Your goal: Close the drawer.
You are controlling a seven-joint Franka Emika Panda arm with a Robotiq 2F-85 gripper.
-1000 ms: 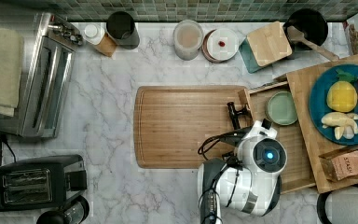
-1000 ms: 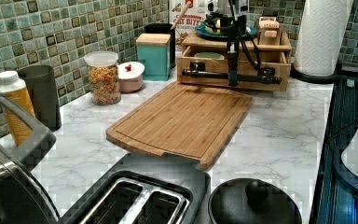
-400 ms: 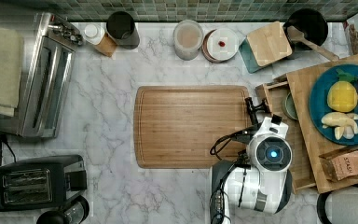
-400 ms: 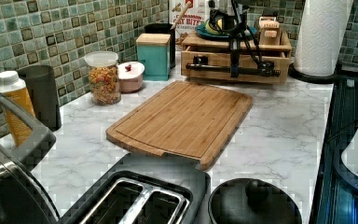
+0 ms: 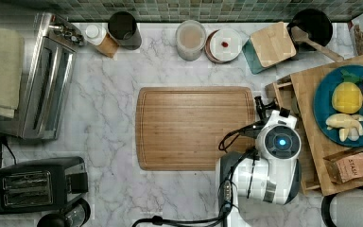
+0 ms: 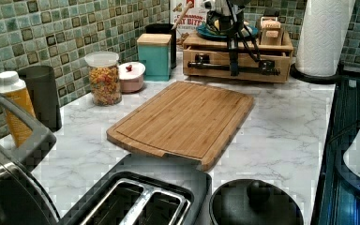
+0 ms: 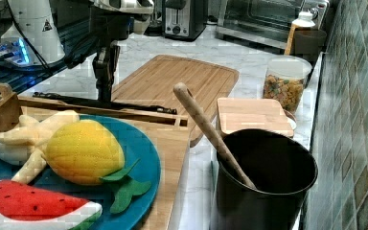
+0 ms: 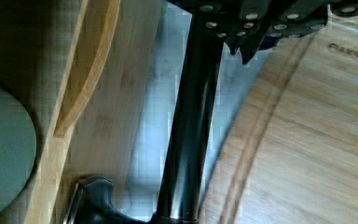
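The light bamboo drawer (image 5: pixel 280 91) sits under the wooden top and sticks out only a little in the top view. Its front (image 6: pixel 238 57) carries a long black bar handle (image 6: pixel 215 67) (image 7: pixel 139 107) (image 8: pixel 190 130). My gripper (image 5: pixel 263 109) (image 6: pixel 234 63) (image 7: pixel 104 84) (image 8: pixel 249 39) hangs straight down at the handle's cutting-board side. Its fingers are shut together and rest against the bar. A green bowl (image 8: pixel 2 154) lies inside the drawer.
A large cutting board (image 5: pixel 196 127) lies just in front of the drawer. On the wooden top (image 5: pixel 312 85) stands a blue plate (image 7: pixel 139 158) of toy fruit. A black pot with a wooden spoon (image 7: pixel 263 182), a teal box (image 6: pixel 154 54), jars and a toaster (image 5: pixel 38 184) stand around.
The drawer has slid in under the wooden top, toward the top view's right. My gripper moved the same way with the handle, off the cutting board.
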